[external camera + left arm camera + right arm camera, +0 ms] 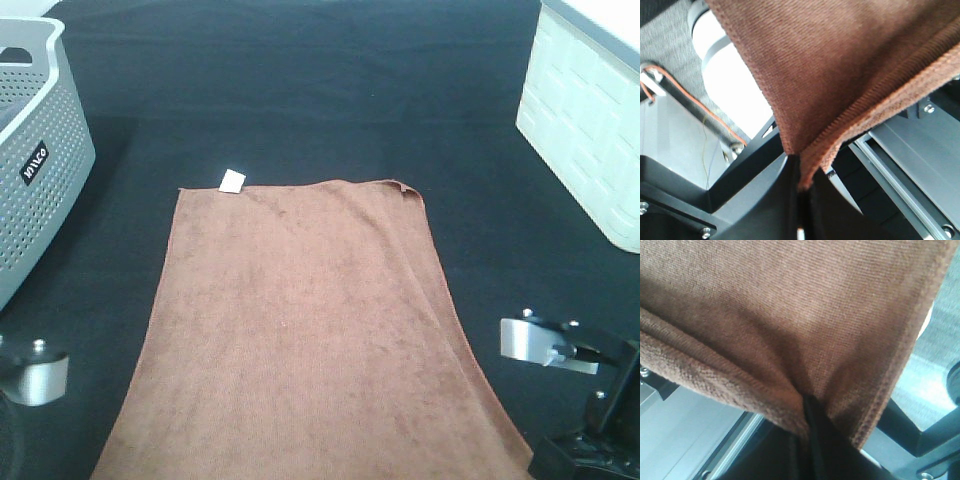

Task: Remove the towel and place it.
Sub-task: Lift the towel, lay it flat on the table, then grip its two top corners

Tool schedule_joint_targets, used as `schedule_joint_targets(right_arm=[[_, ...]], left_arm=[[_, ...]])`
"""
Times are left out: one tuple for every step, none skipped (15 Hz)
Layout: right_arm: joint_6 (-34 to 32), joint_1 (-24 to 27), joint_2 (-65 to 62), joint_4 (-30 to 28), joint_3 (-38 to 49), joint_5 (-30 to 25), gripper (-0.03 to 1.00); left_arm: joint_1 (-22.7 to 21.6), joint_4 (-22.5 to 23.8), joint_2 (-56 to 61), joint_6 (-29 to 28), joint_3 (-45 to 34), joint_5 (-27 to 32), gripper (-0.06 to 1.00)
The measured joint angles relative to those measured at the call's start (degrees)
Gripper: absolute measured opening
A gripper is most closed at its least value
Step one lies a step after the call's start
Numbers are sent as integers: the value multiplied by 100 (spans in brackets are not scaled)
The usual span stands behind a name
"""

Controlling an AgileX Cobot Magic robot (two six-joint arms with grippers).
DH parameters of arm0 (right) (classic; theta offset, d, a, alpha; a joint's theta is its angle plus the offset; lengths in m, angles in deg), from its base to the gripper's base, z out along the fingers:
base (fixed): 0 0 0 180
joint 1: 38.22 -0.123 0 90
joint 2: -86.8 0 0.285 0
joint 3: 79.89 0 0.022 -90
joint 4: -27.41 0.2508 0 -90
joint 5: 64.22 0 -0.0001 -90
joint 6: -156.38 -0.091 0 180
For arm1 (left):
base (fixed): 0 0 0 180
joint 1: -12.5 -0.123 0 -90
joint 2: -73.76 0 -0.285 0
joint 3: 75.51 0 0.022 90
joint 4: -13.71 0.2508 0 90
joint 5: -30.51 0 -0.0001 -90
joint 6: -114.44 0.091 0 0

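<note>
The brown towel [300,330] lies flat on the black table covering [300,80], with its white tag [232,180] at the far left corner. Its near edge runs out of the bottom of the high view. In the left wrist view my left gripper [799,185] is shut on a stitched corner of the towel [840,65], which spreads away from the jaws. In the right wrist view my right gripper [807,420] is shut on another corner of the towel [790,315]. Neither gripper's fingertips show in the high view; only arm parts appear at the lower left [35,378] and lower right [570,345].
A grey perforated basket [30,150] stands at the left edge of the table. A white bin [590,110] stands at the far right. Metal frame rails [910,150] show under the towel's corners in the wrist views.
</note>
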Motion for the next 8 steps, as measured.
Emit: schedule_joint_targets(right_arm=[[11, 0, 126, 17, 0, 52, 0], [92, 0, 321, 17, 0, 155, 0], [132, 0, 447, 17, -6, 235, 0], [143, 0, 561, 17, -6, 321, 0], [143, 0, 670, 17, -6, 430, 0], [143, 0, 728, -6, -6, 544, 0], [143, 0, 745, -34, -6, 676, 0], [149, 0, 762, -80, -6, 751, 0]], left_arm=[[0, -6, -172, -23, 0, -17, 0], [0, -40, -372, -57, 0, -29, 0], [0, -63, -516, -63, 0, -34, 0], [0, -97, -642, -69, 0, -40, 0], [0, -132, -779, -86, 23, -63, 0], [0, -138, -894, -86, 57, -138, 0], [0, -138, -1026, -86, 126, -160, 0], [0, -132, -1146, -92, 223, -166, 0]])
